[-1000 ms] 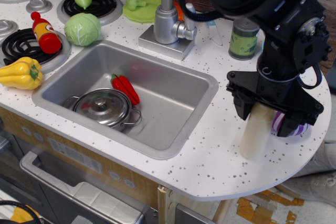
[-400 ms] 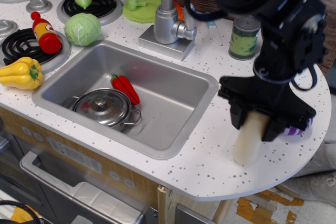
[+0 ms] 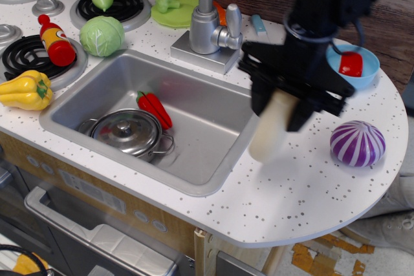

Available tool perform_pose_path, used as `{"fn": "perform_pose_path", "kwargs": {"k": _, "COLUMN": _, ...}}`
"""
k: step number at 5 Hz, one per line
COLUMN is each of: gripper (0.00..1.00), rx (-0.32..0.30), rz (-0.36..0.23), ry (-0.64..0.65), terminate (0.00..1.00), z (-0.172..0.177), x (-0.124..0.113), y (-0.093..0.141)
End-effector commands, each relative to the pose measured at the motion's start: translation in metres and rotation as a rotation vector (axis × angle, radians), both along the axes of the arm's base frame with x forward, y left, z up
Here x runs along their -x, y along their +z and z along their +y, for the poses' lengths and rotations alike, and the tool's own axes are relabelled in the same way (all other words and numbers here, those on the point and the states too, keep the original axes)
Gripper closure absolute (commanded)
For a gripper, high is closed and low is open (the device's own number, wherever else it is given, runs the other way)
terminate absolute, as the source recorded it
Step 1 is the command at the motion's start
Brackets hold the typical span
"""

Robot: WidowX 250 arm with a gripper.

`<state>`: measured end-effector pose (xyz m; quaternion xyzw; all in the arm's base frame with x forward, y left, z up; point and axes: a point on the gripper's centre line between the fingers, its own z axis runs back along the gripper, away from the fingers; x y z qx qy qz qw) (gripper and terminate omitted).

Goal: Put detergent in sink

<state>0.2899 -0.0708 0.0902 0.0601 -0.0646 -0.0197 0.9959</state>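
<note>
My black gripper (image 3: 282,105) is shut on the top of the detergent (image 3: 270,132), a plain cream-white bottle that hangs below the fingers. The bottle is lifted off the counter and hovers over the right rim of the sink (image 3: 213,111). Its cap is hidden inside the gripper. The sink is a large steel basin holding a lidded steel pot (image 3: 127,132) and a red pepper (image 3: 154,108).
A faucet (image 3: 206,21) stands behind the sink. A purple striped onion (image 3: 357,143) and a blue bowl (image 3: 352,64) sit on the counter to the right. A cabbage (image 3: 101,35), ketchup bottle (image 3: 55,41) and yellow pepper (image 3: 26,90) lie left of the sink.
The gripper has lifted the detergent off the right counter and carried it left to the sink's right rim. The onion and the blue bowl are now uncovered.
</note>
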Motion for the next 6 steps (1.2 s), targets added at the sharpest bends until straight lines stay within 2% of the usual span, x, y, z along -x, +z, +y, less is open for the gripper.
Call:
{"fn": "perform_pose_path", "kwargs": {"k": 1, "gripper": 1.0, "rx": -0.018, "rz": -0.087, "ry": -0.065, "terminate": 0.0, "z": 0.052, "x": -0.017, "y": 0.009}}
{"fn": "perform_pose_path", "kwargs": {"k": 2, "gripper": 1.0, "rx": -0.03, "rz": -0.123, "ry": -0.085, "terminate": 0.0, "z": 0.072, "x": -0.02, "y": -0.005}}
{"fn": "perform_pose_path", "kwargs": {"k": 3, "gripper": 1.0, "rx": 0.019, "rz": -0.166, "ry": -0.102, "terminate": 0.0, "z": 0.091, "x": -0.018, "y": -0.028}}
{"fn": "perform_pose_path", "kwargs": {"k": 4, "gripper": 1.0, "rx": 0.062, "rz": -0.19, "ry": -0.123, "terminate": 0.0, "z": 0.094, "x": -0.016, "y": -0.045}}
{"fn": "perform_pose_path", "kwargs": {"k": 5, "gripper": 0.0, "rx": 0.071, "rz": -0.194, "ry": -0.13, "terminate": 0.0, "z": 0.096, "x": -0.017, "y": -0.053}}
{"fn": "perform_pose_path", "kwargs": {"k": 6, "gripper": 0.0, "rx": 0.056, "rz": -0.22, "ry": -0.136, "terminate": 1.0, "z": 0.094, "x": -0.016, "y": -0.058}}
